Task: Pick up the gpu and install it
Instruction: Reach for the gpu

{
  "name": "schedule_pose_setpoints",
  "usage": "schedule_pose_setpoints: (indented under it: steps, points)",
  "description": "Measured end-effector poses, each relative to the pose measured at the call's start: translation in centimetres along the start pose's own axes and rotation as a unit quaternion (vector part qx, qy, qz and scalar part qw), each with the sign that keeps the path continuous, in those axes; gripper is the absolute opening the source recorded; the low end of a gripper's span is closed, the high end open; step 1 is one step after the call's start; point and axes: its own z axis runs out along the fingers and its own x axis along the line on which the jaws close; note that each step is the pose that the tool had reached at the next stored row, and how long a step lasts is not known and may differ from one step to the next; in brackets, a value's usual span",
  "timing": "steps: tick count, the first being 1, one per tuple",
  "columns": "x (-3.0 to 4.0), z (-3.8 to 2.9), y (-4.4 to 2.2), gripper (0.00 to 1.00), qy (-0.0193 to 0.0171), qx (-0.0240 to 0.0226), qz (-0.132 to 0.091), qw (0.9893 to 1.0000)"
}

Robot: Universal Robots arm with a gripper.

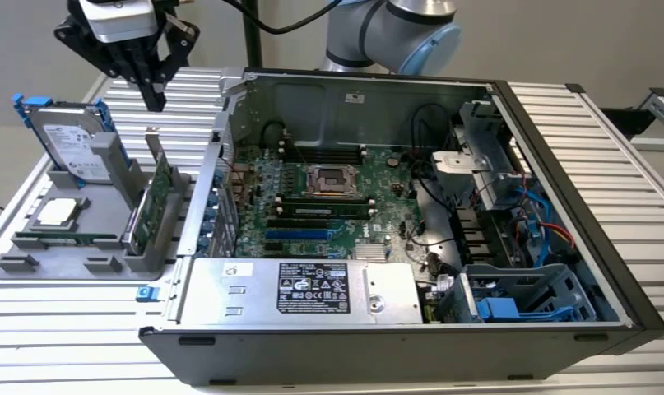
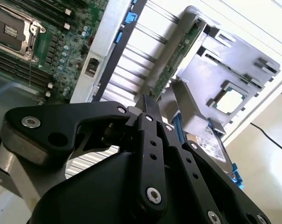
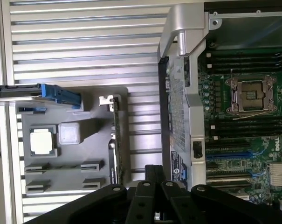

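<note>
The gpu [image 1: 163, 191] stands on edge in a slot of the grey holder [image 1: 46, 267], on the table at the exterior view's left. It shows as a thin green board with its silver bracket [image 1: 153, 145] at the far end. In both wrist views it appears edge-on [image 2: 179, 50] [image 3: 116, 140]. My gripper [image 1: 156, 102] hangs well above the bracket end of the card, apart from it. Its black fingers [image 2: 148, 106] meet at the tips, shut on nothing. The gripper's tip [image 3: 154, 171] shows above the card's far end.
The open computer case [image 1: 551, 206] lies beside the holder, its motherboard [image 1: 309, 206] and blue card slots [image 1: 301, 234] exposed. A hard drive with blue rails [image 1: 71, 140] and a processor chip [image 1: 58, 212] also sit in the holder. The robot's base [image 1: 392, 33] stands behind the case.
</note>
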Motion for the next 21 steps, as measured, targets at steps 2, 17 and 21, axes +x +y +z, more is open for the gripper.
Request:
schedule_pose_setpoints:
  steps: [2,17,21]
  points:
    - [0.09,0.00,-0.01,0.00,0.0000,0.0000,0.000,1.0000]
    - [0.67,-0.01,-0.05,0.00,0.0000,0.0000,0.000,1.0000]
    - [1.14,-0.02,-0.08,0.00,0.0000,0.0000,0.000,1.0000]
